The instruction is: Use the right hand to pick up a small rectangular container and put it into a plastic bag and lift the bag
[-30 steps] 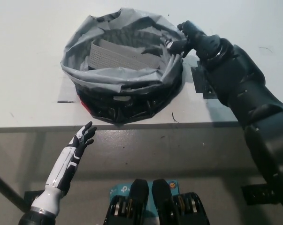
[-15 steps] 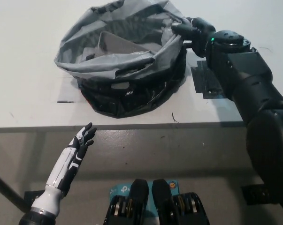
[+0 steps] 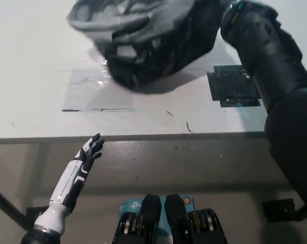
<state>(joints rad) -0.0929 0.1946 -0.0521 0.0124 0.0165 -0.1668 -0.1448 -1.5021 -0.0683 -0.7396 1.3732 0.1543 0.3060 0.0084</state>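
The plastic bag, grey at the rim and black lower down, hangs tilted above the white table at the top of the head view. Its shadow lies on the table beneath it. My black right arm reaches up to the bag's right side. The right hand is mostly cut off by the top edge, closed on the bag's rim. The small rectangular container is hidden from view. My white left hand rests open below the table's front edge at the lower left.
A clear taped patch marks the spot where the bag stood. A black tape square lies to its right under my right arm. The table's front edge runs across the middle of the picture.
The right arm has risen and carried the bag up off the table toward the top of the picture. The clear patch under it is now bare. The left hand has not moved.
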